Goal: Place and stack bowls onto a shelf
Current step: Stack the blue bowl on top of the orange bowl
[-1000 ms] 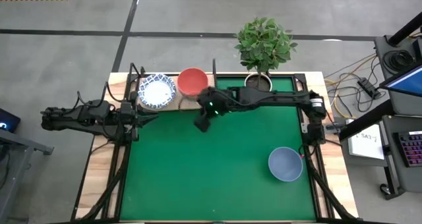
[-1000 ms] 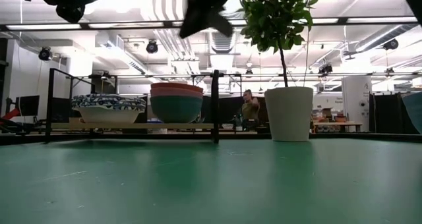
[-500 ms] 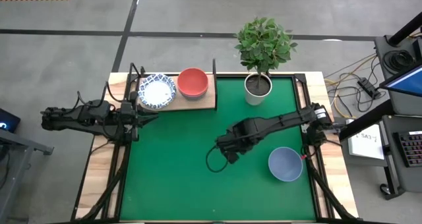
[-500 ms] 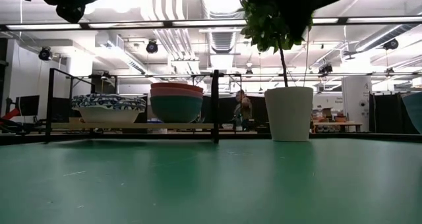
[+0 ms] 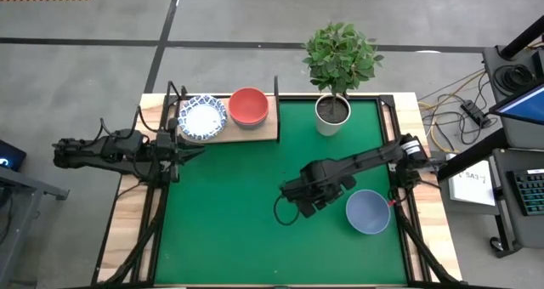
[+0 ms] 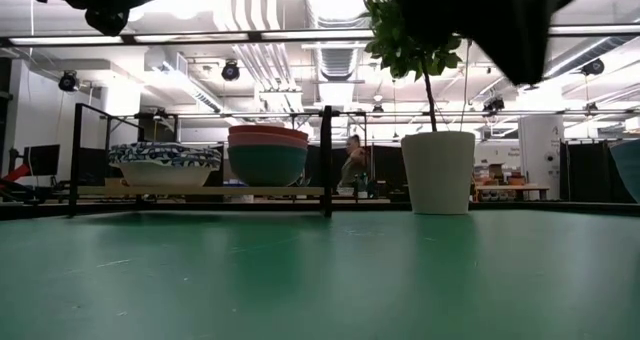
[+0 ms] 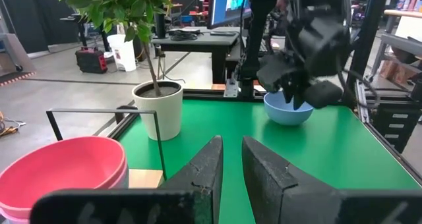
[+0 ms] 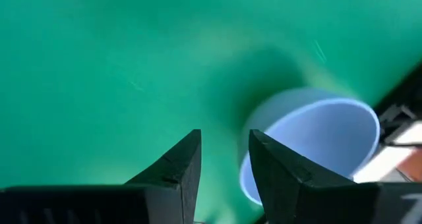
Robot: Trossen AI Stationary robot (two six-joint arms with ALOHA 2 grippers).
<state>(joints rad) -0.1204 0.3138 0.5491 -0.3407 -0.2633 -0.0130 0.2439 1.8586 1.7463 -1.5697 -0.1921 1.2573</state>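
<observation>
The shelf (image 5: 259, 133) stands at the table's far left. On its wooden board rest a stack of white bowls with blue rims (image 5: 202, 117) and a stack topped by a red bowl (image 5: 249, 107); in the low view that stack (image 6: 268, 156) shows pink over green. A grey-blue bowl (image 5: 368, 211) sits upright on the green mat at the near right. My right gripper (image 8: 225, 141) hovers open just left of it (image 5: 321, 206), fingers pointing down and empty. My left gripper (image 7: 232, 145) waits at the shelf's left end with a narrow gap and holds nothing.
A white plant pot (image 5: 331, 112) with a leafy plant stands at the far edge, right of the shelf. Thin black uprights (image 6: 326, 160) rise from the shelf's ends. The green mat (image 5: 229, 221) covers the table. A person (image 6: 353, 165) moves in the room behind.
My right gripper has left the shelf by the red bowl and swung toward the table's near right, arriving beside the grey-blue bowl. The bowls have stayed where they were.
</observation>
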